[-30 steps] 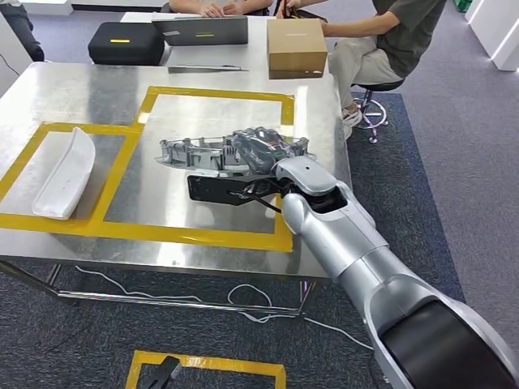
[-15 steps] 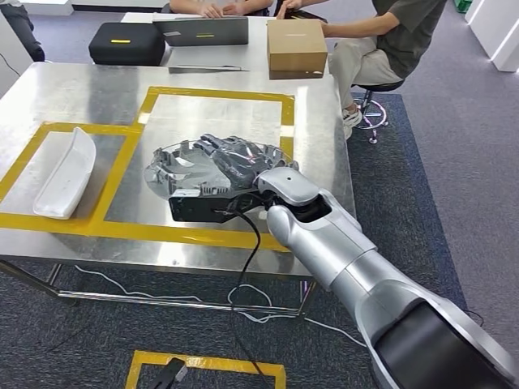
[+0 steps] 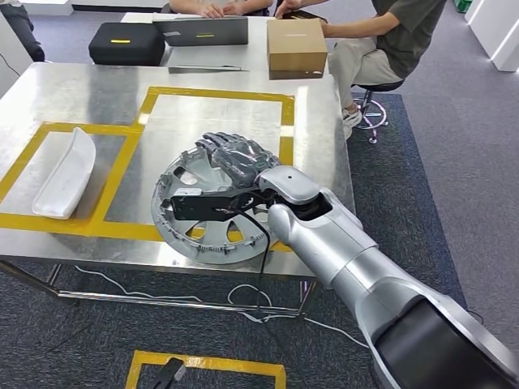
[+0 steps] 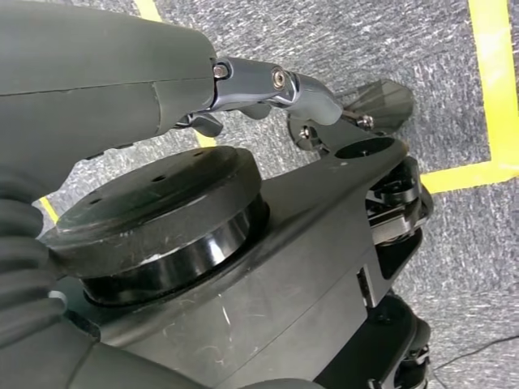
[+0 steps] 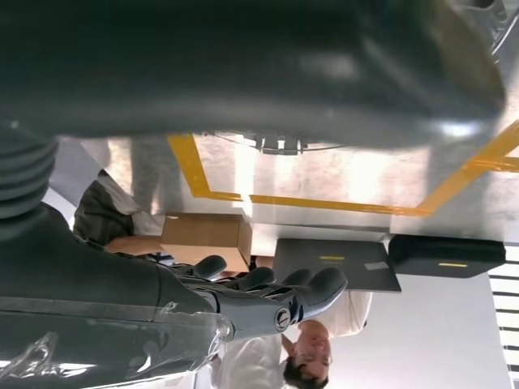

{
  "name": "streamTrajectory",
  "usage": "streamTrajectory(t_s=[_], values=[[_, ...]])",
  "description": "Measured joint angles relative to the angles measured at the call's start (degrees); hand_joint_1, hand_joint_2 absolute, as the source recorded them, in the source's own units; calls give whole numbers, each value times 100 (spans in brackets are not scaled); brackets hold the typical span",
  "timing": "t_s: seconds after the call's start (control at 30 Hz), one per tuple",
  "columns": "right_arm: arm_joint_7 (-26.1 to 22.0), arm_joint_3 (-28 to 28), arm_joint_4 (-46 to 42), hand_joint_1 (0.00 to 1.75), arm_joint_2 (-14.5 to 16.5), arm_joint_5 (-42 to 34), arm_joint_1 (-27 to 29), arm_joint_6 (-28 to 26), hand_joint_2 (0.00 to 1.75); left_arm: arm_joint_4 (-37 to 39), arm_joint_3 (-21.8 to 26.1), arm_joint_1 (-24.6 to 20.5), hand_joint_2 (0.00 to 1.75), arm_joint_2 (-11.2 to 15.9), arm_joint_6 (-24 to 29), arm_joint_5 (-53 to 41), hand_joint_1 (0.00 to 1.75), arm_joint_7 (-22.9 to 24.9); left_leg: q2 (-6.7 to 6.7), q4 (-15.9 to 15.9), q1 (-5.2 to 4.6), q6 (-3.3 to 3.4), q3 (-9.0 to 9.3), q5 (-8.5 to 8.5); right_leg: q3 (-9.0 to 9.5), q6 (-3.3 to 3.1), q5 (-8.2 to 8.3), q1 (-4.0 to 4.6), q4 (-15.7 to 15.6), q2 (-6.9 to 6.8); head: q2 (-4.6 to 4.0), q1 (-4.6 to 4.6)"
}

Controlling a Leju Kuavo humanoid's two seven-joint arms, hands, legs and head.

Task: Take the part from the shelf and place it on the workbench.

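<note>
Gripping the silver wheel cover (image 3: 202,212) at its far rim, my right hand (image 3: 235,158) lays its fingers over the part. It lies tilted on the steel workbench (image 3: 73,89), just inside the near edge, well right of a white tray (image 3: 66,174).

Steel workbench (image 3: 73,89), top marked with yellow tape rectangles (image 3: 153,97). White tray (image 3: 66,174) lies at 9 o'clock inside the left rectangle. Round silver wheel cover (image 3: 202,235) sits at 6 o'clock, tilted, just inside the near edge. Second table (image 3: 260,49) butts on at 12 o'clock, carrying a black case (image 3: 126,43), laptop (image 3: 202,31), cardboard box (image 3: 296,47).
</note>
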Motion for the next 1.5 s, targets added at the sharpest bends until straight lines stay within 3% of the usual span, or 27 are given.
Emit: streamTrajectory(t_s=[0.4,0.53,0.8,1.0,1.13,1.33,1.5], values=[[35,9,260,0,-14,367,-150,-69,0,0,15,1,0,5,92,112,0,-20,0,0,0,0,0,0,-3,-1,1,0,0,0,0,1],[167,-17,282,0,-177,592,-260,-143,0,0,51,5,0,5,103,267,0,-127,-1,0,0,0,1,0,-8,-2,1,-1,-2,-4,0,-1],[543,-889,-616,0,-1038,1475,-86,115,0,-2,161,26,0,3,384,380,0,-323,-8,1,-2,2,2,1,-1,0,7,-3,-7,-10,0,0],[666,-2119,-2077,0,-1880,1894,374,633,0,-2,190,69,0,7,495,421,0,-234,-20,2,-5,3,-1,1,3,1,8,-4,-9,-16,0,2],[706,-2818,-2973,0,-2339,1975,676,692,0,-2,203,75,0,5,508,395,0,-108,-22,2,-6,3,1,1,1,3,8,-7,-14,-18,0,1],[684,-3882,-4631,0,-3121,1978,1564,763,0,-8,209,92,0,-26,550,388,0,-89,-49,2,-6,5,-2,-1,11,4,5,-8,-20,-40,0,3],[691,-4750,-5985,0,-3636,2030,2664,672,0,-26,244,94,0,-74,580,448,0,-83,-52,2,-6,13,1,-7,10,9,1,-8,-33,-45,0,1]])
